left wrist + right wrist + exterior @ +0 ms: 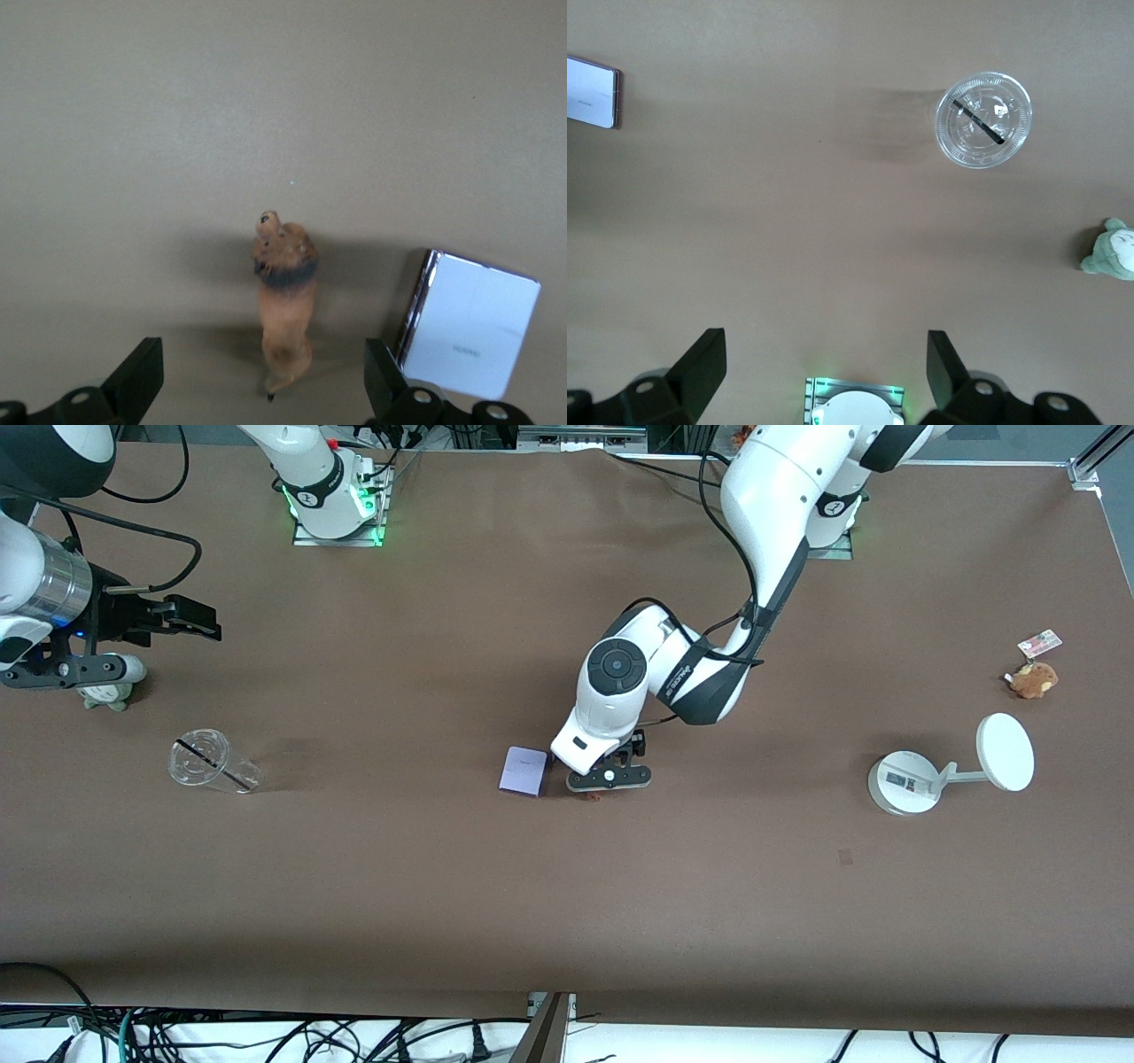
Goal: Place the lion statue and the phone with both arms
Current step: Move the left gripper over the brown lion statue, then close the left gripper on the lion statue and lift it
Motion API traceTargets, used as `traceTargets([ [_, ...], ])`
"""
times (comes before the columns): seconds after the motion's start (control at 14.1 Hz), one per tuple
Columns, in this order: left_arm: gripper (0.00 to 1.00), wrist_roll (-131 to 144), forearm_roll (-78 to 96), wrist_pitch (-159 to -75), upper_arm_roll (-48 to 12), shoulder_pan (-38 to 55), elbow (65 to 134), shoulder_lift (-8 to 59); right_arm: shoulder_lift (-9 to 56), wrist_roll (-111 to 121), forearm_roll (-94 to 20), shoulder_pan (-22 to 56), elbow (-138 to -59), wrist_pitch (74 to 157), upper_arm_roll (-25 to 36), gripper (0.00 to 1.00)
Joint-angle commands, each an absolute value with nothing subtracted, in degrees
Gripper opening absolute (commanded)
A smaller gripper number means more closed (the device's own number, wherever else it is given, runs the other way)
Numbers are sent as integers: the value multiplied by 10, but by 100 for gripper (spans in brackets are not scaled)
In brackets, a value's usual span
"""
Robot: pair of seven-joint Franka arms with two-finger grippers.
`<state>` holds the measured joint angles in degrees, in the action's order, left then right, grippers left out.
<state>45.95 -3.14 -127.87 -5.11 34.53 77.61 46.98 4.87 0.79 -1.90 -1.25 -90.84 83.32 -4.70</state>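
Both my grippers stood wide open: my left gripper (261, 385) was still above the lion statue (283, 305) on the table, beside the phone (524, 771), not yet low enough to close; my right gripper (824, 367) waited, holding nothing, above the table's right-arm end

Front view: high camera across the brown table (567, 903), facing both arm bases. Left wrist view: close, straight down beside the pale lavender rectangular phone (468, 324). Right wrist view: higher, downward; shares the phone with both others.
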Motion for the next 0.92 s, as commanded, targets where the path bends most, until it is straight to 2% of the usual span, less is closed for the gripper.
traceTargets([
  [0.0,100,469,-47,-1296,-35,360,753,503,47,3,-16,-11,-899,826,-45,100],
  [0.5,100,483,-47,-1302,-3,392,725,528,47,3,-16,-11,-899,824,-45,100],
  [0.57,97,483,-47,-1302,-3,392,720,529,47,3,-17,-11,-899,824,-45,100],
  [0.64,80,484,-47,-1302,-2,392,715,533,47,3,-16,-11,-899,824,-45,100],
  [0.71,58,488,-47,-1302,-2,393,715,534,47,3,-17,-11,-899,824,-45,100],
  [0.78,50,502,-47,-1303,-2,393,715,536,47,3,-17,-11,-899,824,-45,100],
  [0.85,49,512,-47,-1303,-2,393,715,538,47,3,-17,-11,-899,825,-45,100],
])
